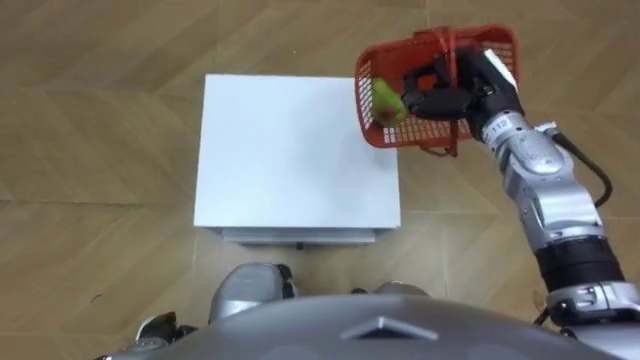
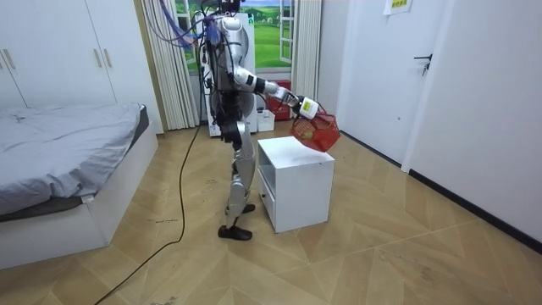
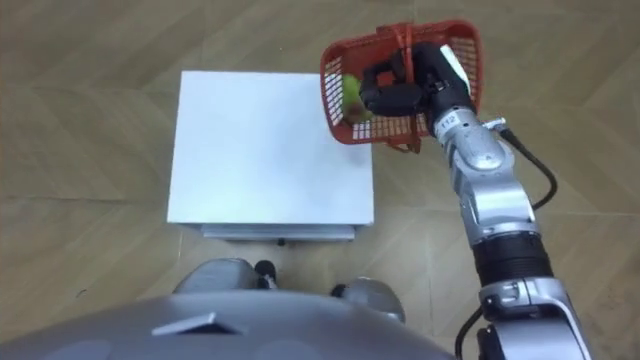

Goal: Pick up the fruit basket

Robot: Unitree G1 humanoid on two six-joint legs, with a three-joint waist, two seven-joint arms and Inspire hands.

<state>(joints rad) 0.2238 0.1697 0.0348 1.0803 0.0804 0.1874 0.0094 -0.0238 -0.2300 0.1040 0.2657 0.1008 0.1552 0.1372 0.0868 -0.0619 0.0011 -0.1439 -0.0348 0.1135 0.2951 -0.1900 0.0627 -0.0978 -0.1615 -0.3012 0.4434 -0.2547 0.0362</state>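
Rectangular red plastic-mesh basket [image 1: 492, 44], tilted, long axis 8 to 2 o'clock, green fruit [image 1: 388, 102] inside; right hand [image 1: 447, 99] curled round its handle above the white cabinet's [image 1: 290, 160] 2 o'clock corner

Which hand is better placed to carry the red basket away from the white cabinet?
The right hand. Its fingers are curled round the red basket, held above the white cabinet's far right corner with a green fruit inside. The left hand is low by the body, away from it.

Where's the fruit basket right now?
Left eye view, upper right: the right hand grips the fruit basket at the far right corner of the white cabinet.
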